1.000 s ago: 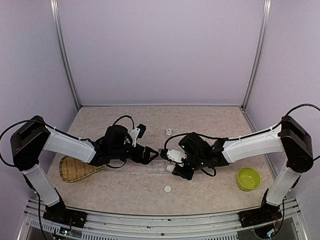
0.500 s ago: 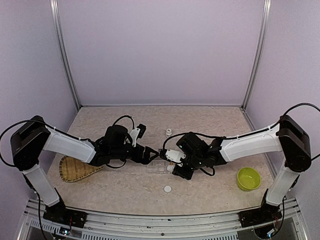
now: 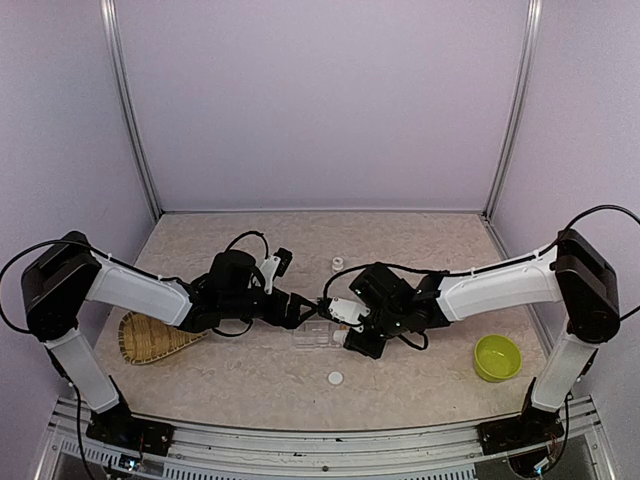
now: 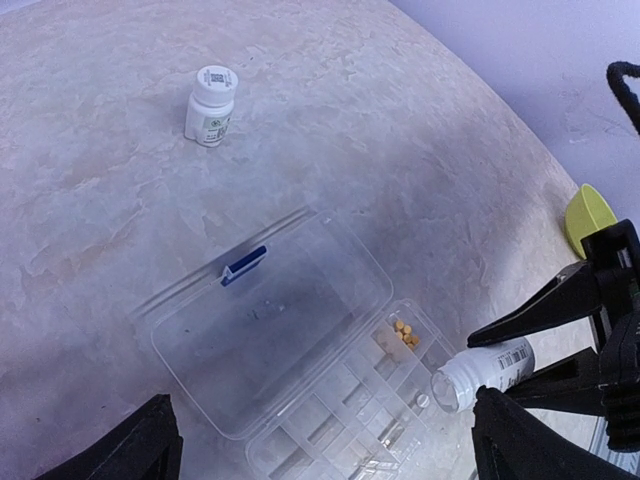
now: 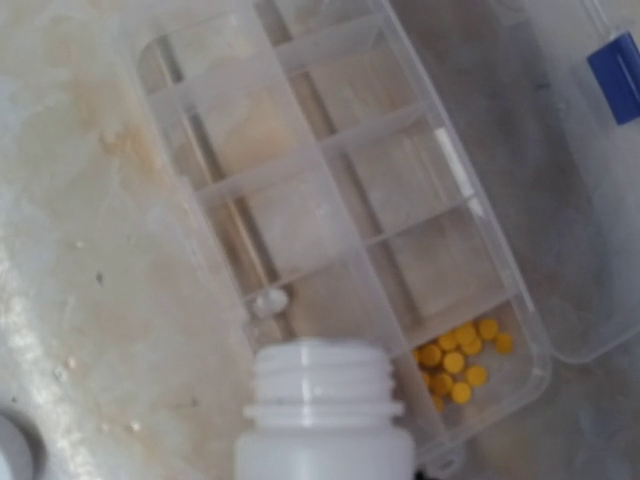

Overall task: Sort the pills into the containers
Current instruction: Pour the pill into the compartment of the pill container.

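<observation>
The container, a clear compartment box (image 3: 312, 336), lies open between my arms, its lid (image 4: 260, 330) folded flat. Several orange pills (image 5: 460, 360) sit in one end compartment (image 4: 405, 333). A single white pill (image 5: 268, 300) lies in a compartment by the box's edge. My right gripper (image 3: 350, 318) is shut on an uncapped white bottle (image 5: 325, 410), tipped on its side with its mouth over the box's edge (image 4: 450, 385). My left gripper (image 4: 325, 455) hovers open above the box, fingers wide and holding nothing.
A second, capped pill bottle (image 4: 211, 105) stands upright beyond the box. A loose white cap (image 3: 335, 378) lies in front of the box. The lime-green bowl (image 3: 497, 357) sits at the right, the woven bamboo tray (image 3: 150, 338) at the left.
My right arm has kept the tipped bottle in place over the box. The left arm has held still.
</observation>
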`<state>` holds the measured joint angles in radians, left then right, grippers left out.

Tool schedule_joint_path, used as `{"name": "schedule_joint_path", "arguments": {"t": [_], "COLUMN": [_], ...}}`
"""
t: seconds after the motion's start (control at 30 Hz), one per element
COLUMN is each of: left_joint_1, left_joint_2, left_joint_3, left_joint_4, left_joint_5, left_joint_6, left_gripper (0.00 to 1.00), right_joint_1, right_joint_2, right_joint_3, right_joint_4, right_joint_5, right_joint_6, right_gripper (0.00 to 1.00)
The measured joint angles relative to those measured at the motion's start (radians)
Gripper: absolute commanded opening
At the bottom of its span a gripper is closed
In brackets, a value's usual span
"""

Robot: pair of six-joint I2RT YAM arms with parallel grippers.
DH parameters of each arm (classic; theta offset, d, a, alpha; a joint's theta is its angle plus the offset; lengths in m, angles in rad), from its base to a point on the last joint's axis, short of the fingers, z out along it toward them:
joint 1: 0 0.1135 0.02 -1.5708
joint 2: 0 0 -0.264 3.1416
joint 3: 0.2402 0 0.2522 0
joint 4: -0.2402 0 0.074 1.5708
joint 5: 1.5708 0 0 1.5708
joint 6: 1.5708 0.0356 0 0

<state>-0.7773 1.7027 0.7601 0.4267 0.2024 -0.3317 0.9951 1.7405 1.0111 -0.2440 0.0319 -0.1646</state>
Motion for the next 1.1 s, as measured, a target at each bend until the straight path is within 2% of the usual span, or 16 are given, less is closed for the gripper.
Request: {"name": "schedule_joint_path", "arguments": {"t": [1.1], "left_joint_1": [0.0], "left_joint_2": [0.0], "left_joint_3": [0.0], "left_joint_4": [0.0], "left_joint_5": [0.0], "left_joint_6": [0.0], "left_gripper": [0.99], "right_joint_1": [0.011], "right_joint_2": [0.036], "right_joint_3": [0.098], "right_joint_4": [-0.148], "right_joint_5": [0.041], "right_joint_6": [-0.027], "right_gripper": [0.18]}}
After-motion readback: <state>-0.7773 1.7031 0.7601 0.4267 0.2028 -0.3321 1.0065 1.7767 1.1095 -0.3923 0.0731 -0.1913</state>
